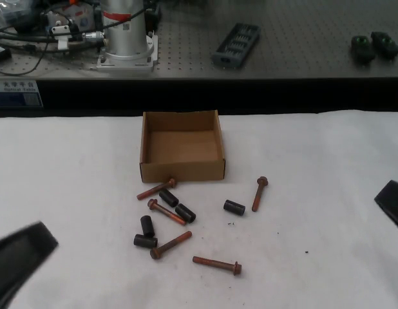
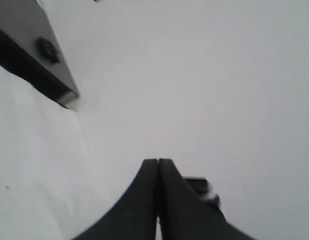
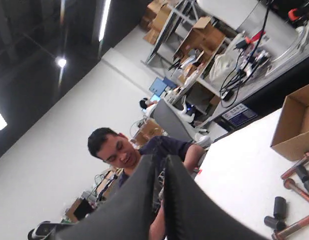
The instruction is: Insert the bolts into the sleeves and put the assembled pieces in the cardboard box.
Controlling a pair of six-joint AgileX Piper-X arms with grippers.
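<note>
Left gripper (image 2: 158,162) and right gripper (image 3: 160,159) are both pressed together. Each should spread its fingers before lowering squarely over a bolt (image 1: 259,193) and a sleeve (image 1: 234,207) ahead, between them.

My left gripper (image 2: 158,161) has two matte black fingers (image 2: 137,200), smooth, broad at the root and tapering to thin tips; a small dark block (image 2: 198,185) with a pale glint sits beside one; my right gripper (image 3: 160,158) has the same black, curved shape.
</note>
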